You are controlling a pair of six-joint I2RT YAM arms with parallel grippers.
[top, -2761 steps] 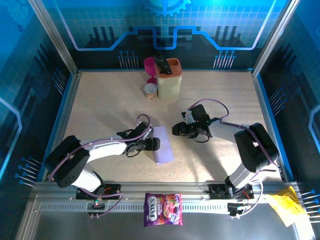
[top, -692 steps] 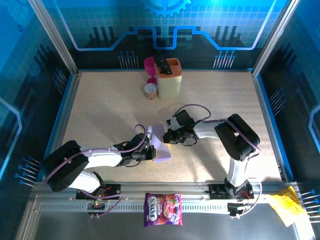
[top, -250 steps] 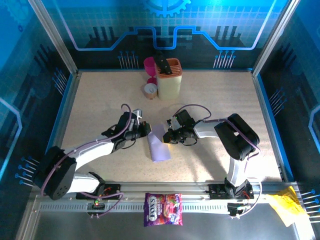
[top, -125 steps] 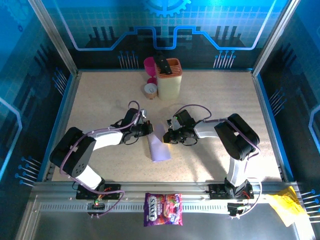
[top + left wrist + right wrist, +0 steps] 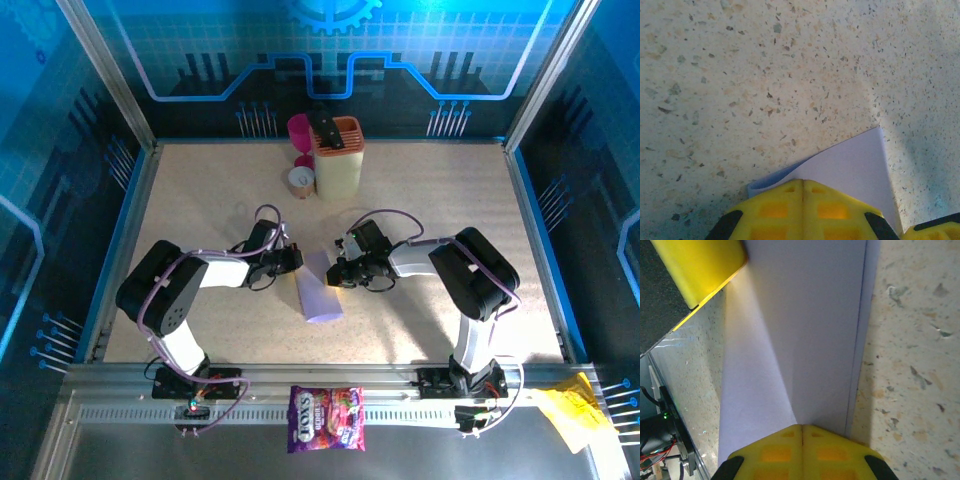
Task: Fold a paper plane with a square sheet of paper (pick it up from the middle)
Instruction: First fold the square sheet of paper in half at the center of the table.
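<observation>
Left gripper (image 5: 802, 184): yellow fingers clenched, tips pressing the far corner of the square sheet of paper (image 5: 318, 292). Right gripper (image 5: 801, 429): clamped on its creased ridge. Sheet: smooth lilac, folded narrow, middle of speckled table (image 5: 200, 190).

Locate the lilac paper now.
Top view: the paper lies mid-table, straight beyond the sweets bag, its far end between both arms' shut jaws.

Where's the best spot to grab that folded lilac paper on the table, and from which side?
Probably the near end of the paper, coming in low from the near side. It lies flat as a long folded strip, so a long edge is the pinchable part, and the left claw and right claw, both shut, crowd its far end.
</observation>
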